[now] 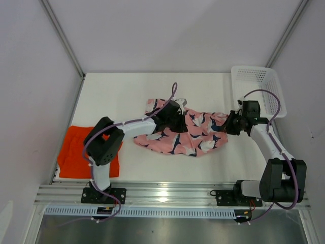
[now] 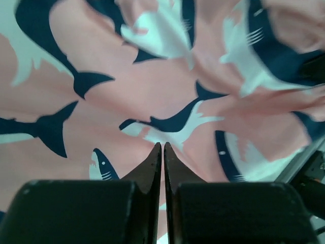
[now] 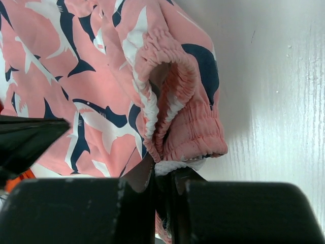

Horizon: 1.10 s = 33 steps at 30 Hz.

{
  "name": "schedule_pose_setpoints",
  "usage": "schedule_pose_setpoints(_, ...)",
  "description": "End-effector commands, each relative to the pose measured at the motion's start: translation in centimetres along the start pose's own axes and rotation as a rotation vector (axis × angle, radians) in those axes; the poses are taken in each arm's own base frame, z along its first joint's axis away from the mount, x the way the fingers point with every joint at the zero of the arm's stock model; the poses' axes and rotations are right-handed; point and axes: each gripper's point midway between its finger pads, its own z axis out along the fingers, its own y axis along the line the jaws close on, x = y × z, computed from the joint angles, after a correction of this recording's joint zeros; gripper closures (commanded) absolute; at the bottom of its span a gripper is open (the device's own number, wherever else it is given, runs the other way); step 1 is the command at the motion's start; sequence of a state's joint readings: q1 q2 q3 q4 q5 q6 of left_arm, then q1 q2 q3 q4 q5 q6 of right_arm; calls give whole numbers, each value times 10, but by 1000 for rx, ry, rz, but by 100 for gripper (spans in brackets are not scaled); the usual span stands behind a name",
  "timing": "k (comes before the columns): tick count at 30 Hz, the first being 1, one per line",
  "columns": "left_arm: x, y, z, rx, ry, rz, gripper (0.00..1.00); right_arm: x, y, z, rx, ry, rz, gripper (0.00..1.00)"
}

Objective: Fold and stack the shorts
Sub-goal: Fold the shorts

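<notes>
The pink shorts [image 1: 190, 134] with navy and white sharks lie spread and rumpled mid-table. My left gripper [image 1: 175, 119] is at about their middle. In the left wrist view its jaws [image 2: 162, 146] are shut, tips dug into the printed cloth [image 2: 152, 96], a thin strip of pink showing between them. My right gripper [image 1: 232, 123] is at the shorts' right end. It [image 3: 162, 170] is shut on the gathered elastic waistband [image 3: 193, 127] and a white cord [image 3: 175, 165]. The orange shorts [image 1: 76, 152] lie flat at the near left, touched by neither gripper.
A white mesh basket [image 1: 259, 86] stands at the back right, just behind the right arm. White walls close in the table on the left, back and right. The aluminium rail [image 1: 162, 193] with both arm bases runs along the near edge.
</notes>
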<state>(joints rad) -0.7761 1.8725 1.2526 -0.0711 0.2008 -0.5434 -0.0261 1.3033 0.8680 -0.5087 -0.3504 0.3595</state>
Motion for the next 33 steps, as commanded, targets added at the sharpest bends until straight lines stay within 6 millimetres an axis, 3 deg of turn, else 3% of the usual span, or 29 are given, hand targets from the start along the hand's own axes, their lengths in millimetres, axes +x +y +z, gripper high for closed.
schedule_pose_setpoints(1,11,-6,13,37,12,-24,98,-17,5,-8,23,-22,-43,100)
schedule_pose_setpoints(9,32,11,35,-24,8,-66,100,-46,22,-25,37,-70,-92,100)
schedule_pose_setpoints(16,35,10,50,-81,-10,-66,100,-47,70,-36,-29,-56,-163,100)
schedule_pose_setpoints(25,46,-6,52,-108,-63,-108,100,-52,117,-27,-99,-48,-178,100)
schedule_pose_setpoints(29,49,-16,55,-88,-76,-128,100,-52,129,-24,-136,-47,-167,99)
schedule_pose_setpoints(33,28,-19,35,-94,-113,-121,100,-57,121,-25,-88,-52,-196,99)
